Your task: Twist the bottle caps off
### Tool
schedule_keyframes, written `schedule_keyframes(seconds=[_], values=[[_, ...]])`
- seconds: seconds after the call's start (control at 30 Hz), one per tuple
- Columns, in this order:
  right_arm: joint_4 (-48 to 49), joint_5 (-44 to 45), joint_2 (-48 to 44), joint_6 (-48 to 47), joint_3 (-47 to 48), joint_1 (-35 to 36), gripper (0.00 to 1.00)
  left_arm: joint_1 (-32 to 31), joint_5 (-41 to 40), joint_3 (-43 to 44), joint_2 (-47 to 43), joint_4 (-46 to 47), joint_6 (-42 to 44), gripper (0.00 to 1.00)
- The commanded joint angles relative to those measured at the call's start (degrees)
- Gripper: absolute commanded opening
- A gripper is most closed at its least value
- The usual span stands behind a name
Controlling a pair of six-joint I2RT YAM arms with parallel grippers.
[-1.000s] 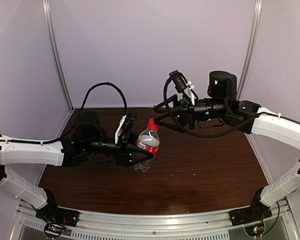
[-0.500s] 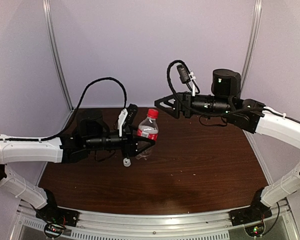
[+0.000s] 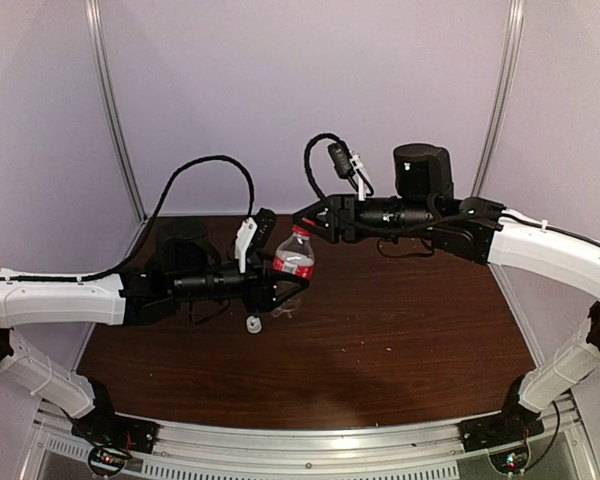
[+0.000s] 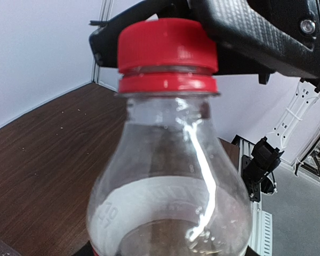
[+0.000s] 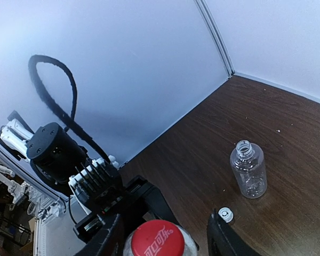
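Bottle with a red label band (image 3: 294,262) stands upright above the surface (image 3: 410,330), its lower body clamped in the left tool (image 3: 280,287). The grip itself is mostly hidden: the left wrist view is filled by the bottle's clear shoulder and neck, with the label cut off at the bottom edge. The red cap (image 4: 167,45) sits on the neck over its red collar ring. The right tool (image 3: 307,219) reaches in from the right at cap height, covering the cap in the top view. In the right wrist view its two fingers (image 5: 111,239) stand apart, one on each side of the cap with a gap to it, only their ends showing at the bottom edge. In that view the plain bottle (image 5: 248,170) stands upright on the surface with its mouth uncovered, and the white cap (image 5: 225,214) lies just beside it. In the top view the plain bottle is largely hidden behind the left tool and hard to make out.
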Motion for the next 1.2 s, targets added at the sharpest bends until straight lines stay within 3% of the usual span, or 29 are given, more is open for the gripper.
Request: schedule_keyframes(seconds=[0.0, 0.23, 0.57, 0.83, 1.17], values=[[0.67, -0.12, 0.39, 0.33, 1.34, 0.45, 0.50, -0.36, -1.07, 1.49, -1.24, 1.32, 1.32, 0.43], [2.81, -1.33, 0.67, 0.99, -0.29, 0.57, 0.40, -0.36, -1.63, 0.69, -1.81, 1.45, 1.33, 0.43], [2.94, -1.07, 1.24, 1.03, -0.84, 0.57, 0.48, -0.41, -1.97, 0.72, -1.96, 1.17, 1.50, 0.42], [3.69, -2.66, 1.96, 1.37, -0.90, 0.56, 0.43, -0.35, -2.09, 0.11, -2.38, 1.56, 1.28, 0.42], [5.32, -3.62, 1.01, -0.47, -1.96, 0.48, 0.20, -0.37, -2.40, -0.42, -2.55, 2.06, 1.47, 0.42]])
